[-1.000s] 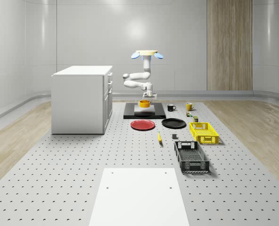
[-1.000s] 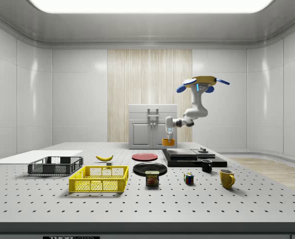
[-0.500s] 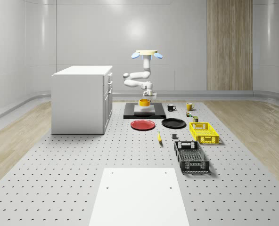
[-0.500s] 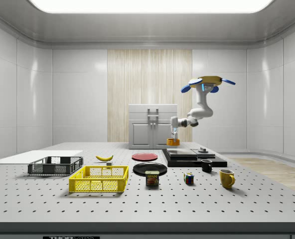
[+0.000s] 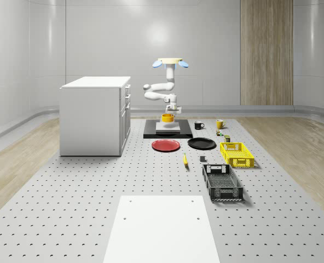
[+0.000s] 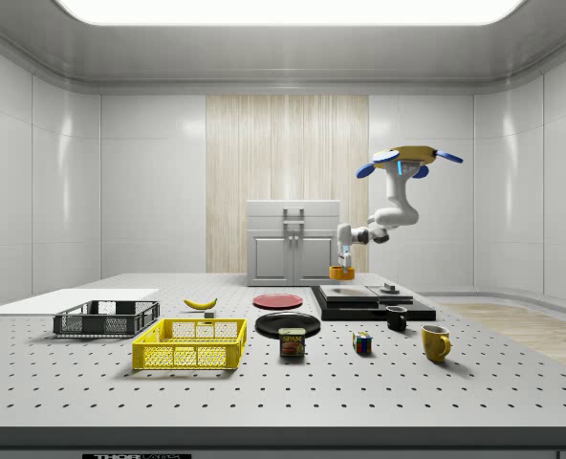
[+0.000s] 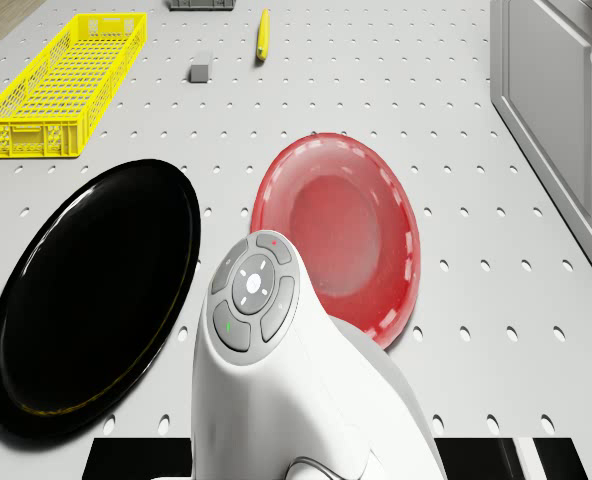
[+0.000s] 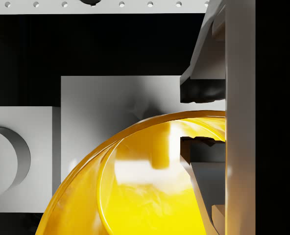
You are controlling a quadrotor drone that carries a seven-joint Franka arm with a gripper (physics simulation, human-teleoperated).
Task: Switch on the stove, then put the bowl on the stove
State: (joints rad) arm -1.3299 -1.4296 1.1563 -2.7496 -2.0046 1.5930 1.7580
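I see the drone (image 6: 406, 156) hovering above the stove (image 5: 168, 130), my gripper (image 8: 202, 115) pinching the rim of the yellow bowl (image 8: 150, 181), held just over the stove's grey plate (image 8: 106, 117).

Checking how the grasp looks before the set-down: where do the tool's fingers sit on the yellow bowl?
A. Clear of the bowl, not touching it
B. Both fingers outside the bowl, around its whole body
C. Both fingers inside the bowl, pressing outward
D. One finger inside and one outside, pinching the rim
D: in the wrist view the tool has one finger outside the yellow bowl and the other inside, with the rim between them.
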